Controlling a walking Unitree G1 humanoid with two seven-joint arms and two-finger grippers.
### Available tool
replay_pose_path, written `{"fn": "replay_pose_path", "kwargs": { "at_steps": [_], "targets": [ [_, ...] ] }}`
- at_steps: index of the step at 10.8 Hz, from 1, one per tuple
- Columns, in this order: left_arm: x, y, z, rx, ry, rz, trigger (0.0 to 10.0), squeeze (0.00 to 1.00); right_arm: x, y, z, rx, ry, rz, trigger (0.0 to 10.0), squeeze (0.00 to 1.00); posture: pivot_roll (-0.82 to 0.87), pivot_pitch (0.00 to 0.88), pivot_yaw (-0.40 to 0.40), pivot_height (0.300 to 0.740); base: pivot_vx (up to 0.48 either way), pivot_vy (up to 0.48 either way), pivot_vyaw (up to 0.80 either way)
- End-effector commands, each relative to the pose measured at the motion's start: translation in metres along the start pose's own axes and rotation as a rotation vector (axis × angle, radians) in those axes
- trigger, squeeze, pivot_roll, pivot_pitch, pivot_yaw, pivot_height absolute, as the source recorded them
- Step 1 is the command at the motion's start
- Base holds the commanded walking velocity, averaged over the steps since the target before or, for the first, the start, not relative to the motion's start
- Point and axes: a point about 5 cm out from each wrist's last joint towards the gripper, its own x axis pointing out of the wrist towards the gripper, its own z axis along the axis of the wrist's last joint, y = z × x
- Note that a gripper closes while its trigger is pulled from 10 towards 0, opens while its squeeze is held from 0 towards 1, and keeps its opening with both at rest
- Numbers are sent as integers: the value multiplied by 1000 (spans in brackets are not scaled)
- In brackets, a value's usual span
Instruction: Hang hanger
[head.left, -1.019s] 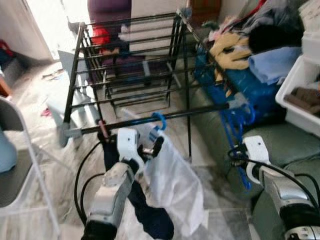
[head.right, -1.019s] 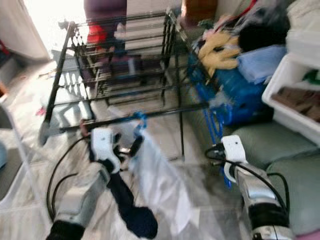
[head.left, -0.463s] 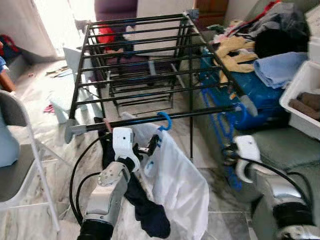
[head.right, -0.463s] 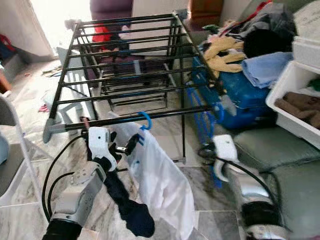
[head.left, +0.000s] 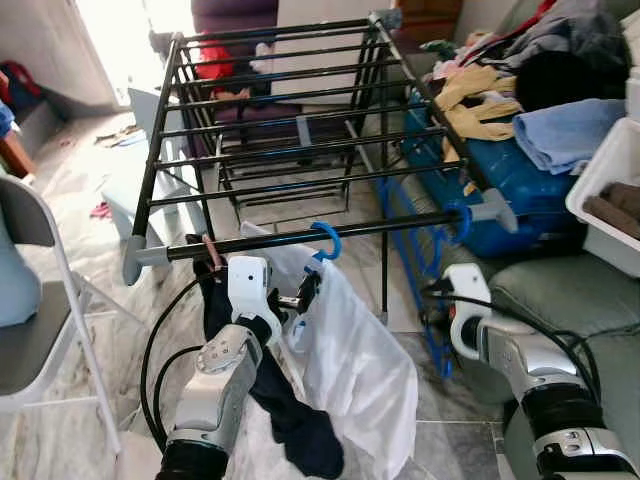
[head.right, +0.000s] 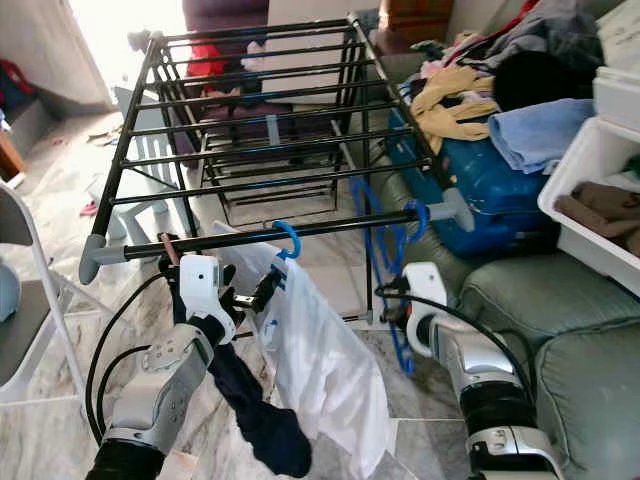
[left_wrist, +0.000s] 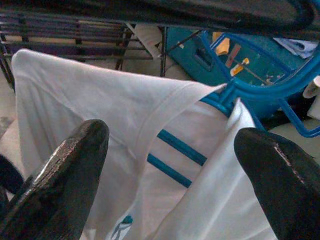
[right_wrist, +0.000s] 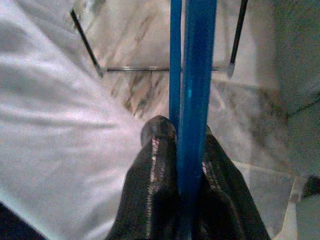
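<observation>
Left eye view: black drying rack (head.left: 290, 130) standing on marble floor (head.left: 80, 200). Blue hanger (head.left: 325, 240) hooked over front rail (head.left: 300, 236), carrying white shirt (head.left: 350, 360). Dark garment (head.left: 285, 420) draped beside it, hanging low. Left gripper (head.left: 300, 295) raised just below the rail, at the shirt's collar. Second blue hanger (head.left: 435, 300) hanging at the rack's right end, hook over the rail near grey end cap (head.left: 495, 210). Right gripper (head.left: 440, 320) at that hanger's lower part. Folding chair (head.left: 40, 300) at far left; blue suitcase (head.left: 510, 170) and heaped clothes (head.left: 520, 90) at right, white bin (head.left: 605, 195) at the edge.

Right eye view: same layout. Second blue hanger visible at (head.right: 385, 270), right arm's white wrist housing just beside it. Green sofa cushion (head.right: 560, 330) under the arm.

Left wrist view: fingers (left_wrist: 65, 170) spread wide apart, holding nothing. White shirt between them, collar with two blue stripes (left_wrist: 175, 157). Blue hanger hook emerging from neck opening; rail overhead.

Right wrist view: fingers (right_wrist: 155, 185) pressed together on blue hanger bars (right_wrist: 192, 100), clamped. White shirt fabric to one side, marble floor and thin rack legs beyond.
</observation>
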Motion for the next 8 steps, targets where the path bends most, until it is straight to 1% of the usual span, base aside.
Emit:
{"fn": "replay_pose_path", "kwargs": {
  "at_steps": [1,2,3,5,6,7,8],
  "targets": [
    [-1,0,-2,5,15,-1,10000,0,1,-1,-9,16,53,17,10000,0,-180,0,19,740,0,0,0],
    [-1,0,-1,4,15,-2,10000,0,2,-2,-16,0,76,13,10000,0,-179,0,16,740,0,0,0],
    [-1,0,-2,4,18,-2,10000,0,4,-3,-19,9,83,5,10000,0,-175,0,15,740,0,0,0],
    [-3,0,-4,2,27,1,10000,0,3,-3,-15,0,69,6,10000,0,-175,0,16,740,0,0,0],
    [-4,1,-5,2,33,5,10000,0,1,-10,-18,-2,43,-25,10000,1000,-173,0,16,740,0,0,0],
    [-5,2,-5,2,34,6,10000,0,-1,-11,-20,-79,14,-48,10000,1000,-172,0,16,740,0,0,0],
    [-6,2,-5,4,35,8,10000,0,-5,-12,-16,-137,-63,-94,10000,1000,-176,0,23,740,0,0,0]
  ]
}}
